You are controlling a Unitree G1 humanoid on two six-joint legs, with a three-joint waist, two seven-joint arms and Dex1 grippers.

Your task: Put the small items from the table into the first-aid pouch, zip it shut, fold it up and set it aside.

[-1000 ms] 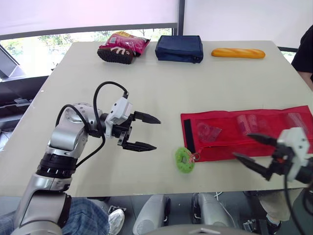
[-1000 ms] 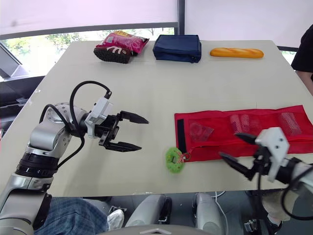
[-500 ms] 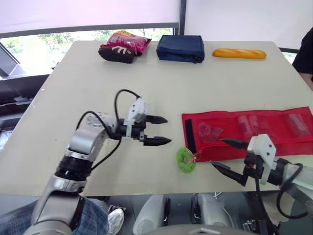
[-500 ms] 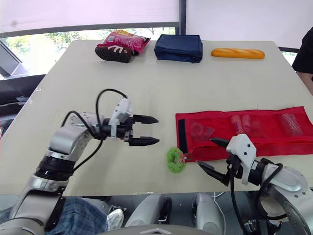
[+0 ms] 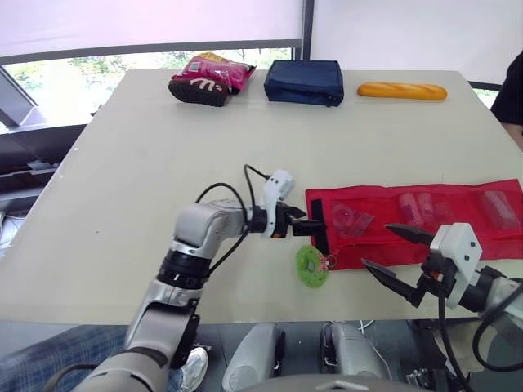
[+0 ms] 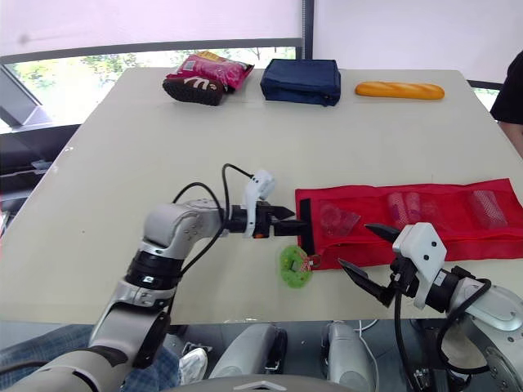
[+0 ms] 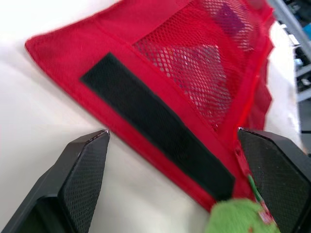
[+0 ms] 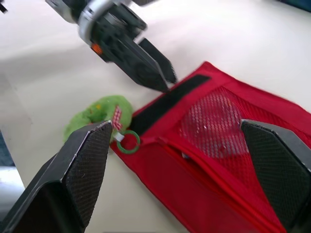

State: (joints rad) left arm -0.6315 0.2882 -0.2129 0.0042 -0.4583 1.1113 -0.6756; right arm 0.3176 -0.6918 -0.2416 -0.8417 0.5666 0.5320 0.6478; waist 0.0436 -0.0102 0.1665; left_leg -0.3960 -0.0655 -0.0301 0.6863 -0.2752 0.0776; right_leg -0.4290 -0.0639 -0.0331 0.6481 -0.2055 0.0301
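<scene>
The left gripper [image 5: 309,227], fingers apart, bracketed the black strip [image 7: 155,126] ending the red first-aid pouch [image 5: 384,208] | pouch's long axis ran straight ahead of its fingertips | right gripper [image 5: 374,246], likewise spread, hovered farther along, beside the front edge.

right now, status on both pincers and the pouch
Left pincer open, at the black-strip end of the red pouch. Right pincer open, at its near edge. Pouch flat, unfolded. Green charm lies by its corner.
</scene>
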